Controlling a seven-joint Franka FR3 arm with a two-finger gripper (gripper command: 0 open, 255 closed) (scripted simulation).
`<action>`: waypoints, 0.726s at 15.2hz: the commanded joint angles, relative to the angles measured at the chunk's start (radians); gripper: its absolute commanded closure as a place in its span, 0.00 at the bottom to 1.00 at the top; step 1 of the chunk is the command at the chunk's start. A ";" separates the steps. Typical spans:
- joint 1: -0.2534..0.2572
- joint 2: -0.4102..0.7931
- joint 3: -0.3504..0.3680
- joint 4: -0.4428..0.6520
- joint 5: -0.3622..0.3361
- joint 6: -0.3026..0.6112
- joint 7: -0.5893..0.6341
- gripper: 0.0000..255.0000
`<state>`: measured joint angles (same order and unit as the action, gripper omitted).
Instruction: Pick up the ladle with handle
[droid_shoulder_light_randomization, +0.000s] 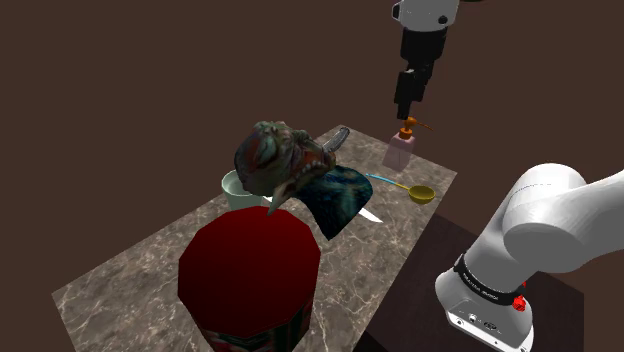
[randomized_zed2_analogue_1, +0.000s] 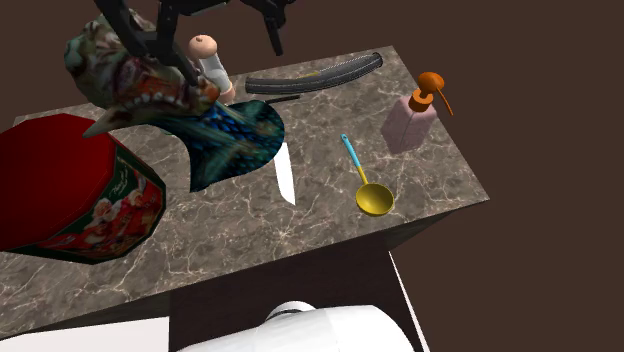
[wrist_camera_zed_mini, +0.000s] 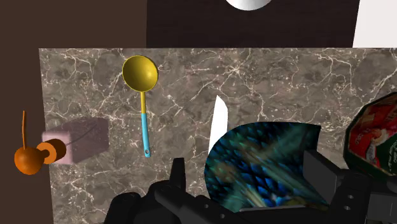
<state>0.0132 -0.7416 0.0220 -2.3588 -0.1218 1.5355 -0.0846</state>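
A ladle with a yellow bowl and slim blue handle (wrist_camera_zed_mini: 144, 105) lay flat on the grey marble tabletop (wrist_camera_zed_mini: 267, 76), near a pink soap bottle with an orange pump (wrist_camera_zed_mini: 76, 141). The black two-finger gripper (droid_shoulder_light_randomization: 406, 108) hung high over the tabletop, apart from that bottle, jaws spread and empty.

Counter top: you see grey-brown veined stone (droid_shoulder_light_randomization: 130, 275), a long slab
Counter sides: dark brown (randomized_zed2_analogue_1: 330, 272) under the slab's edge
Surround: plain dark brown (droid_shoulder_light_randomization: 120, 80) all around you; wall or floor, you cannot tell
Light: dim
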 joint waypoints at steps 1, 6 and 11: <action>0.000 0.000 0.000 0.000 0.000 0.000 0.000 0.00; -0.033 -0.006 -0.100 -0.131 -0.029 0.133 -0.071 0.00; -0.071 0.031 -0.206 -0.235 -0.061 0.277 -0.146 0.00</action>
<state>-0.0507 -0.7252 -0.1619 -2.5751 -0.1771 1.7782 -0.2152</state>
